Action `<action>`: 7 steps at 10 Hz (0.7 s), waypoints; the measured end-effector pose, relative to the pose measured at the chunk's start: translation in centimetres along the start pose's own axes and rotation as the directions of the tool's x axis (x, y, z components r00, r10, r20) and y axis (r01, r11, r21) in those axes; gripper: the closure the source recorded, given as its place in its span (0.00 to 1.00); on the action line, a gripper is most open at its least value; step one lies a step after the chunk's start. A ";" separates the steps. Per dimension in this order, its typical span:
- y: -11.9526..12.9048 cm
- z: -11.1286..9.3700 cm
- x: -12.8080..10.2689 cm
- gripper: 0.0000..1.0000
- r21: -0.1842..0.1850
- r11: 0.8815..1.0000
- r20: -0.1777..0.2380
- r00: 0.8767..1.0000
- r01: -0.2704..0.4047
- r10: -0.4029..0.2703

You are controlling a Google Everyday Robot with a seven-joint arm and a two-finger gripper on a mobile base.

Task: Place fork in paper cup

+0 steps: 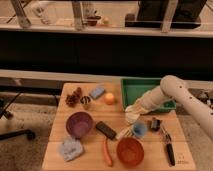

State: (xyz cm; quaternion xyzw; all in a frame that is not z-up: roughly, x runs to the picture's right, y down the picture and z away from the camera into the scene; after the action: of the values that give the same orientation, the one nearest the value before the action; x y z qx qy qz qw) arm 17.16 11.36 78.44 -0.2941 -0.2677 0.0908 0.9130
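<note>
Nearest, at the lower edge of the wooden tabletop (55, 160), an orange bowl (130, 151) stood with a carrot (107, 151) just beside it on its left. A grey-blue cloth (71, 148) lay further left. A black tool (169, 148) lay at the lower right, well apart from the bowl.

One row further back there was a purple bowl (79, 124). To the right of it lay a flat black block (106, 130), then a pale slim piece (124, 133) that touched the small blue cup (139, 129). I could not tell if this piece was the fork. A small dark item (155, 123) stood just right of the blue cup.

Just behind the blue cup, right of the frame centre, stood the off-white paper cup (131, 119). The gripper (134, 110) was right at this cup, at its top. It was on the end of a white arm (172, 92) that came down from the right edge. The two pale shapes ran into each other, so I could not tell if the gripper was open, closed or holding something.

Behind these, a green tray (142, 89) sat under the arm. Left of it were an orange (109, 98), a blue sponge (97, 92), a small dark object (85, 101) and a pine cone (74, 97).
</note>
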 end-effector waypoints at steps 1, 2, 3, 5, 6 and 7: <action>0.1 0.1 0.1 0.63 -0.004 1.000 0.000 1.000 -0.002 0.002; 0.1 0.1 0.1 0.53 -0.004 1.000 0.000 1.000 -0.002 0.002; 0.1 0.1 0.1 0.43 -0.005 1.000 0.000 1.000 -0.002 0.002; 0.1 0.1 0.1 0.24 -0.006 1.000 -0.001 1.000 -0.003 0.003; 0.1 0.1 0.2 0.20 -0.007 1.000 -0.001 1.000 -0.003 0.003; 0.1 0.1 0.2 0.20 -0.008 1.000 0.000 1.000 -0.004 0.004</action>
State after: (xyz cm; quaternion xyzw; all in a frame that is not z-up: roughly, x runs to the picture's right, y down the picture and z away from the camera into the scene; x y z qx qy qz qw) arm 17.25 11.54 78.52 -0.2981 -0.2673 0.0913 0.9118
